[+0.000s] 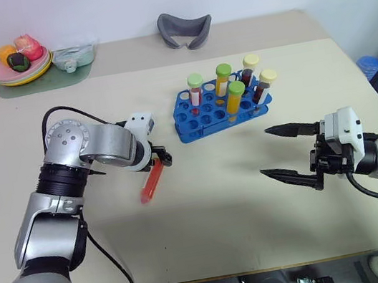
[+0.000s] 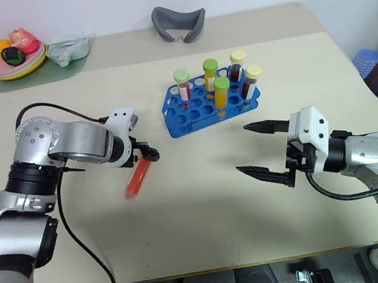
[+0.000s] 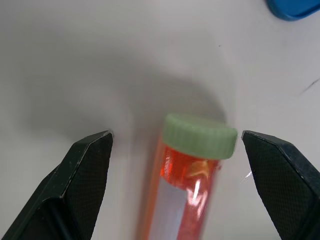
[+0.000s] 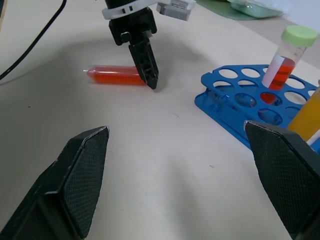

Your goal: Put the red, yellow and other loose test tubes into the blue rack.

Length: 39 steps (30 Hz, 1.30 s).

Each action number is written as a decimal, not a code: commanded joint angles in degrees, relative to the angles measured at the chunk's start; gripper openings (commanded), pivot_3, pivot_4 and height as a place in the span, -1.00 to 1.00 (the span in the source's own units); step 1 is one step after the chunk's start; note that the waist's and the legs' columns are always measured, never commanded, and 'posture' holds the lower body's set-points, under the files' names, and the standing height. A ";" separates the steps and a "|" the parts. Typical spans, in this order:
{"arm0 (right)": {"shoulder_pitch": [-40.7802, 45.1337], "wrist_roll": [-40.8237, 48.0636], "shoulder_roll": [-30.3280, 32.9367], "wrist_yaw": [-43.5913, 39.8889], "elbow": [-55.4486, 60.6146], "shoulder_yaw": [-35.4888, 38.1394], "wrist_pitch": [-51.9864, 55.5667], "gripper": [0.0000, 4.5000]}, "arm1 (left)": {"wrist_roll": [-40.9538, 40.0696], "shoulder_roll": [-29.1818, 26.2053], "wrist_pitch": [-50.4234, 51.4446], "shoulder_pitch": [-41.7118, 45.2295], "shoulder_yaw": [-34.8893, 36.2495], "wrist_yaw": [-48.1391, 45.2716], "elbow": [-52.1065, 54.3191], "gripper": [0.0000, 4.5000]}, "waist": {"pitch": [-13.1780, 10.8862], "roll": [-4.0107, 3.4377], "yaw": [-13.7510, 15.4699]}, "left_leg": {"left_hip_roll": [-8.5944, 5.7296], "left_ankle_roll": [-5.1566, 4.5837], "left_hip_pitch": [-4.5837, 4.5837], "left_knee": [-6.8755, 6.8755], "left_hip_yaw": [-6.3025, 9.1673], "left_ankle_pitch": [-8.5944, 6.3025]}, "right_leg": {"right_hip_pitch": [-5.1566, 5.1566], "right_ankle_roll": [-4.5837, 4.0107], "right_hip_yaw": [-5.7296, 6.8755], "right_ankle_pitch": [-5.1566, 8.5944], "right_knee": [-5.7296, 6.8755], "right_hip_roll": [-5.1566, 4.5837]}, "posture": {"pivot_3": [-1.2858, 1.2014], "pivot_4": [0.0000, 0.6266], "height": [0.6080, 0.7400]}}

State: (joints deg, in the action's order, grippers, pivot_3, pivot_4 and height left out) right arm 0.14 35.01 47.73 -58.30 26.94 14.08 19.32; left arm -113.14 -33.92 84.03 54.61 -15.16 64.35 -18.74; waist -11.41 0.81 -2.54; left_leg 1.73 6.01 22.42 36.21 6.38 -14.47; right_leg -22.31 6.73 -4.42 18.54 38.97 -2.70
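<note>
You have five tubes standing in the blue rack (image 1: 221, 107); one red tube (image 1: 150, 180) still lies on the surface, between the wide jaws of the left gripper (image 3: 175, 150), not yet gripped

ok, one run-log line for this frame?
left gripper: open, straddling red tube lying on table | right gripper: open, idle | blue rack: five tubes upright

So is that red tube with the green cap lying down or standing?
Lying flat: the red tube rests lengthwise on the beige table.
</note>
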 commanded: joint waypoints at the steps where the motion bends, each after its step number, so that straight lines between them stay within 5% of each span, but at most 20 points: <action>1: 0.17 0.91 0.39 -0.21 1.78 1.22 -0.10 0.97 | 0.14 -1.83 1.47 2.58 -0.19 -1.41 -1.17 0.88 | 0.00 0.01 0.04 | 0.00 0.00 0.01 0.00 0.00 0.00 | 0.00 0.00 0.00 0.00 0.00 0.00 | 0.03 -0.52 1.00; 18: 0.78 1.04 0.03 0.32 2.44 0.99 1.04 0.97 | 0.14 -5.29 6.32 8.22 -7.98 -11.54 -8.40 0.88 | -0.01 0.02 0.09 | -0.02 0.00 0.04 -0.02 0.00 0.00 | -0.03 0.01 0.01 0.00 -0.01 -0.01 | 0.03 -0.52 1.00; 21: 0.79 1.07 -0.04 0.37 2.51 1.01 1.06 1.00 | 0.14 -5.61 6.46 8.79 -8.75 -12.30 -9.06 0.51 | -0.01 0.02 0.05 | -0.02 0.00 0.04 -0.02 0.00 0.00 | -0.03 0.01 0.00 0.01 -0.01 -0.01 | 0.03 -0.52 1.00; 25: 1.10 1.21 0.02 0.58 2.73 0.91 1.39 1.00 | 0.14 -5.64 6.52 9.30 -9.18 -12.82 -9.62 -0.37 | -0.01 0.02 0.07 | -0.02 0.00 0.05 -0.02 0.00 0.00 | -0.03 0.01 0.01 0.01 -0.01 -0.01 | 0.03 -0.52 1.00; 39: 2.44 1.45 -0.86 1.65 2.05 0.45 1.90 1.00 | 0.14 -5.03 -2.51 7.41 3.16 -11.79 2.40 -0.37 | -0.02 0.03 0.07 | -0.01 0.02 0.07 -0.02 0.00 0.01 | -0.06 0.01 0.00 0.01 -0.01 -0.03 | 0.03 -0.52 1.00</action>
State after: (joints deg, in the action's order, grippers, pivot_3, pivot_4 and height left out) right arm 2.16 35.14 47.34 -57.35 27.42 13.87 21.08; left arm -112.94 -38.03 83.30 61.42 -15.76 53.20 -20.11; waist -11.44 0.84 -2.46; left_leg 1.73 6.05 22.49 36.19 6.38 -14.45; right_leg -22.37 6.74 -4.42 18.55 38.96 -2.72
